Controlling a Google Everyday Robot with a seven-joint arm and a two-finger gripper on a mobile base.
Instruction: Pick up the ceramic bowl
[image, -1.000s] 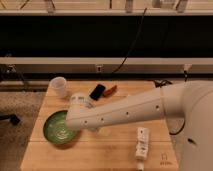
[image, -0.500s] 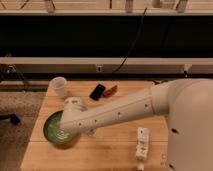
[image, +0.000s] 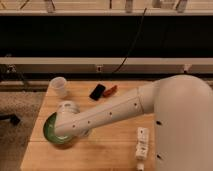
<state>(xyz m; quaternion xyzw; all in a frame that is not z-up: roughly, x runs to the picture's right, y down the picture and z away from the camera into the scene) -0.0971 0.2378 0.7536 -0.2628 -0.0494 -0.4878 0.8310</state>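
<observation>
Compared with the earlier views, the arm (image: 115, 112) has swung further left and lower, so its wrist end now covers most of the ceramic bowl (image: 49, 132), whereas before it stood beside the bowl's right rim. The bowl itself has not shifted. It rests flat near the left edge of the wooden table (image: 110, 152), and only a green crescent of its left side shows past the wrist. The gripper (image: 65, 129) hangs downward from the wrist at the bowl's right rim. Its jaws are spread wide and appear to hold nothing, though the fingers themselves are screened by the arm. This wide, top-down pose probably suits a shallow, broad vessel, since a rim or wall must pass between the jaws before they close. The white cup (image: 59, 86) stands well apart at the back-left. A black object (image: 97, 91) and a red one (image: 111, 90) lie together behind the arm, and a white item (image: 142, 143) lies to the right. None of these obstructs the approach.
</observation>
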